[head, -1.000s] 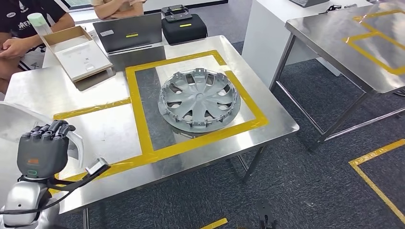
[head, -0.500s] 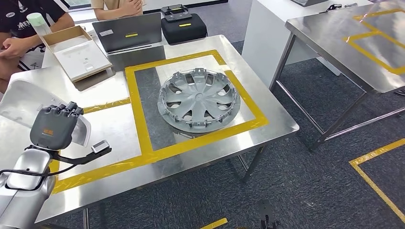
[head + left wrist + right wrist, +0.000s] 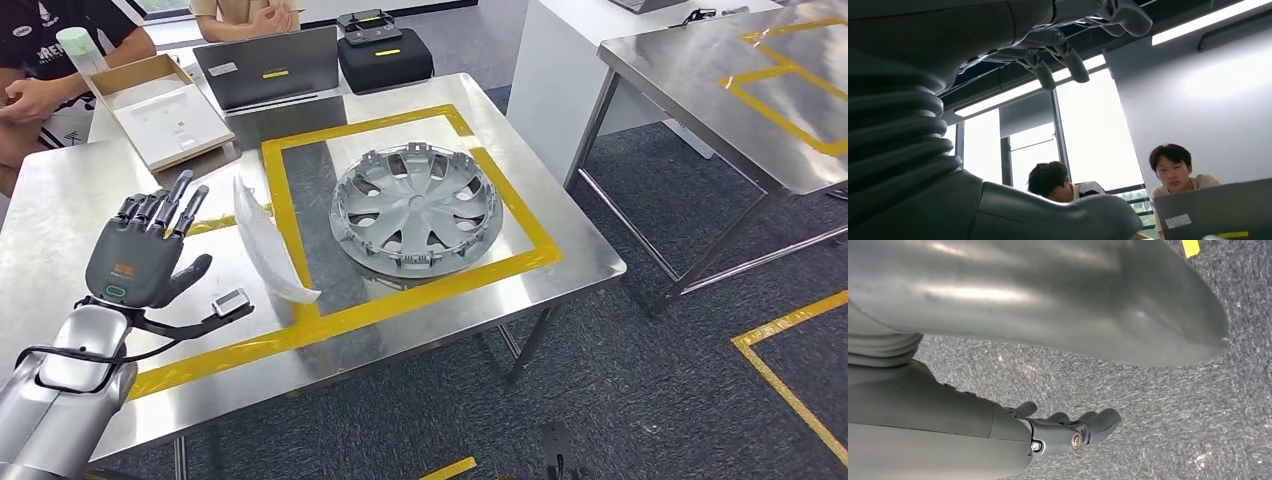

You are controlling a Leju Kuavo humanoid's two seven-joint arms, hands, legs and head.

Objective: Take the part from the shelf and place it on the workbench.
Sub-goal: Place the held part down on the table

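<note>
The left hand hovers above the table's near-left part with its fingers spread apart and straight, gripping nothing. Just beside it, toward the table's middle, a white curved part stands tilted on its edge, its lower tip touching the yellow tape outline near the table's front edge; it looks freshly let go and not yet lying flat, so I judge the placing nearly done, with only the part settling and the arm pulling clear left. Further out, a grey wheel cover lies flat inside the taped rectangle. At the far edge sit an open cardboard box, a laptop and a black case, with seated people behind. The left wrist view looks up past the splayed fingers to windows, ceiling lights and those people, confirming an empty palm. The right wrist view adds the right hand, hanging over grey carpet with its fingers loosely curved and holding nothing.
</note>
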